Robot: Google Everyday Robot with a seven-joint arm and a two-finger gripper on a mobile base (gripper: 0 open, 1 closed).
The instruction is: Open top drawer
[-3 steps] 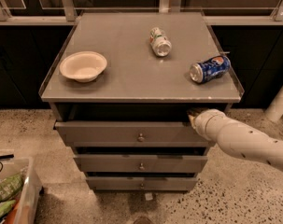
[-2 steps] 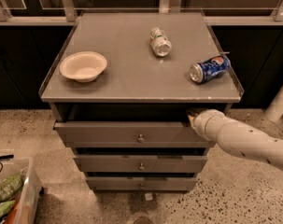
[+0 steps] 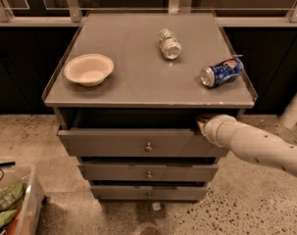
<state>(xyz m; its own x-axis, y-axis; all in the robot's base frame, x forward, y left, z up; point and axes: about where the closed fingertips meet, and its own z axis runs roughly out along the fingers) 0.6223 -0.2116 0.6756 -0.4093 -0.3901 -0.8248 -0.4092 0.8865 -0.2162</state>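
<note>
Three grey drawers are seen under the counter (image 3: 138, 82). The top drawer (image 3: 113, 142), the widest one, is standing out a little in front of the two below, and a dark gap is shown above it. The claw (image 3: 203, 124) is placed in that gap, at the drawer's upper right corner; whether it is wide or narrow cannot be told. The pulling step is judged to be in hand. Next, a straight outward pull is called for, so that the drawer is not jammed sideways.
</note>
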